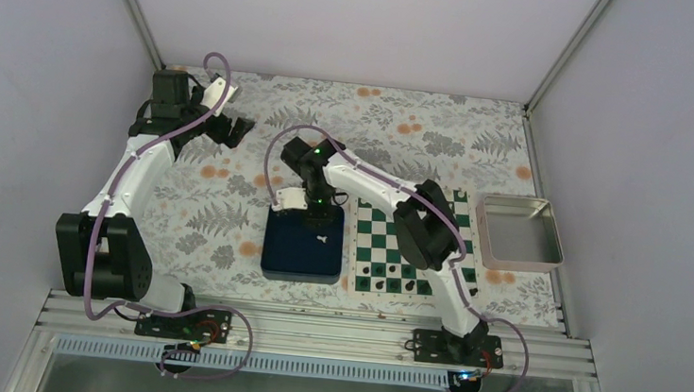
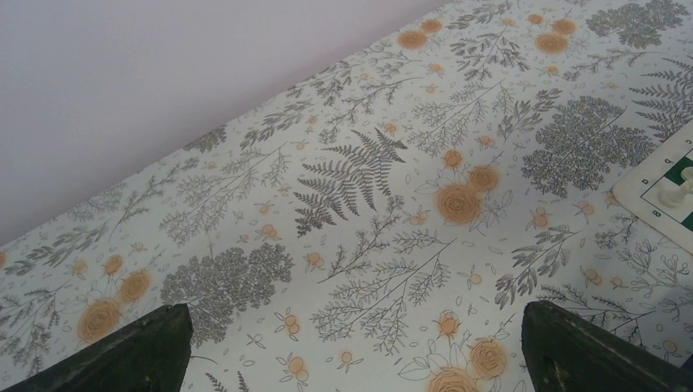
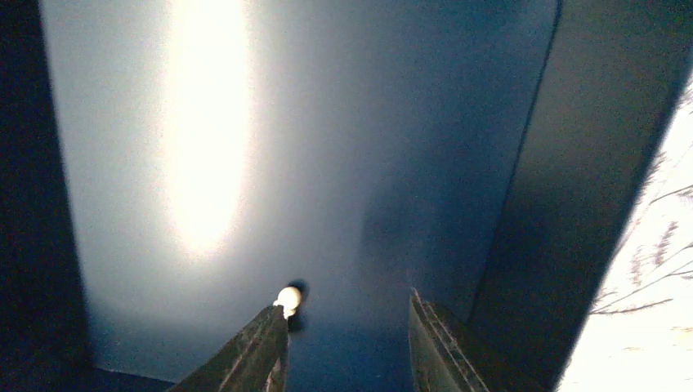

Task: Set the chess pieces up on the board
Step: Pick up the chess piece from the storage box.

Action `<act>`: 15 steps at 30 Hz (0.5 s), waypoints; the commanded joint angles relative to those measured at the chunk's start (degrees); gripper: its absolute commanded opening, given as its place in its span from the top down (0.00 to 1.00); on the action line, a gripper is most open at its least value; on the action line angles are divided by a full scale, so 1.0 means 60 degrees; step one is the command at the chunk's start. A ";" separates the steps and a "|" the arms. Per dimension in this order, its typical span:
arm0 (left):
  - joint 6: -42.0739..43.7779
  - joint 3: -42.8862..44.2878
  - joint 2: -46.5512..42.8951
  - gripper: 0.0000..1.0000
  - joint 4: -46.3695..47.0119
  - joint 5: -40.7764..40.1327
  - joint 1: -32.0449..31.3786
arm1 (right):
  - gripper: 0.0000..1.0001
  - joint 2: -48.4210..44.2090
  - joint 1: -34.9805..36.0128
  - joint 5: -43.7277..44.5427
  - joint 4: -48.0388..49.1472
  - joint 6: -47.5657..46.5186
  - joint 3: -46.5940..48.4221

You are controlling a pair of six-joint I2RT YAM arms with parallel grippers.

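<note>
**Over tray floor: white piece off-centre in gap, fumble risk**

Right half of dark blue tray [image 1: 286, 255]: one white chess piece [image 1: 321, 239], apart from board [image 1: 380, 232] just right of tray. Right gripper [image 3: 347, 309] low over it, spread, pinching nothing; piece seemingly against one fingertip [image 3: 270, 331], not centred.

Likely failures:
- Closing from here: flicking piece across slick tray floor.
- Gripping by very tip: dropping it on transfer, toppling black pieces [image 1: 384, 273] on near rows.

Left gripper [image 2: 353, 309] spread too, over floral cloth [image 2: 351, 180], far left.

Views:
- Top: whole layout, but far ranks hidden by right arm.
- Right wrist only: piece at finger.
- Left wrist only: board corner, standing white piece [image 2: 677, 192].
</note>
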 commanded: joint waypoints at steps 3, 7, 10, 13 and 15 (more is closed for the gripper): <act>0.0112 -0.0072 -0.0047 0.00 0.0207 0.0109 0.0066 | 0.60 0.0210 0.0053 0.0091 -0.0859 0.1145 0.0069; 0.0125 -0.0056 -0.0036 0.00 0.0188 0.0165 0.0066 | 0.60 0.0321 0.0059 0.0353 -0.0851 0.1476 0.0014; 0.0114 -0.0067 -0.0098 0.00 0.0172 0.0173 0.0074 | 0.60 0.0349 0.0066 0.0321 -0.0872 0.1580 -0.0069; 0.0126 -0.0084 -0.0139 0.00 0.0167 0.0166 0.0068 | 0.61 0.0405 0.0107 0.0254 -0.0875 0.1698 -0.0135; 0.0113 -0.0070 -0.0149 0.00 0.0164 0.0179 0.0066 | 0.62 0.0478 0.0171 0.0192 -0.0875 0.1843 -0.0150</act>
